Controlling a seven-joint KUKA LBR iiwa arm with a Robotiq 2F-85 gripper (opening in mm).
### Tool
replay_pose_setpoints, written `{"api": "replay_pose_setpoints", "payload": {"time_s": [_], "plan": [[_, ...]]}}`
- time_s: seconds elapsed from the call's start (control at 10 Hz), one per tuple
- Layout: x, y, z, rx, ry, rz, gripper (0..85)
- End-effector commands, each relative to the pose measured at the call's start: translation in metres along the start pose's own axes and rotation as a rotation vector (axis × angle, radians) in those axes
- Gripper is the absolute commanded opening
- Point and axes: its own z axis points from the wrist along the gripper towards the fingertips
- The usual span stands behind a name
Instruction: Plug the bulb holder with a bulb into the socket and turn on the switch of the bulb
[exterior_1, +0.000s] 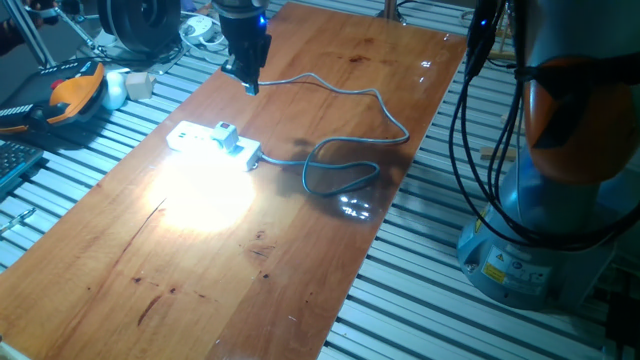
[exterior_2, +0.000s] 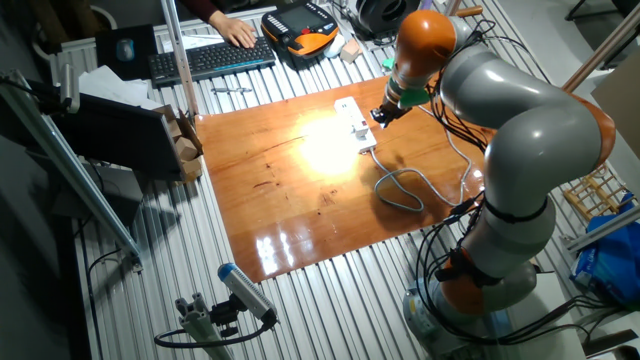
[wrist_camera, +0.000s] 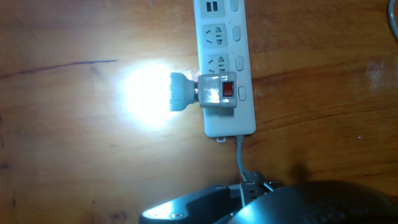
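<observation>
The white power strip (exterior_1: 192, 137) lies on the wooden table; it also shows in the other fixed view (exterior_2: 353, 118) and the hand view (wrist_camera: 219, 37). The small white bulb holder (wrist_camera: 217, 91) with a red switch (wrist_camera: 227, 90) is plugged into its outlet nearest the cable. It shows in both fixed views too (exterior_1: 226, 134). The bulb (wrist_camera: 177, 92) points sideways off the strip and glows brightly, lighting the wood. My gripper (exterior_1: 250, 84) hangs above and behind the strip, apart from the holder, with its fingers together and nothing in it. It also shows in the other fixed view (exterior_2: 383, 114).
The strip's grey cable (exterior_1: 340, 172) loops across the table to the right of the strip. An orange pendant (exterior_1: 75, 95) and clutter lie off the table's far left. A keyboard (exterior_2: 210, 60) and a person's hand (exterior_2: 235, 33) are behind. The robot base (exterior_1: 540, 230) stands at right.
</observation>
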Motion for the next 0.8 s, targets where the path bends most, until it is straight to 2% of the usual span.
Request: {"api": "replay_pose_setpoints", "payload": {"time_s": [0.0,0.1,0.3,0.5,0.6,0.7], "plan": [[0.0013,0.0002,0.0015,0.004,-0.007,0.004,0.0],[0.0031,-0.0011,0.0016,0.022,-0.018,0.004,0.0],[0.0057,-0.0054,0.0067,0.012,-0.030,0.008,0.0],[0.0049,-0.0075,0.0052,0.033,-0.031,0.008,0.0],[0.0057,-0.0074,0.0053,0.021,-0.027,0.009,0.0],[0.0060,-0.0067,0.0058,0.021,-0.026,0.009,0.0]]}}
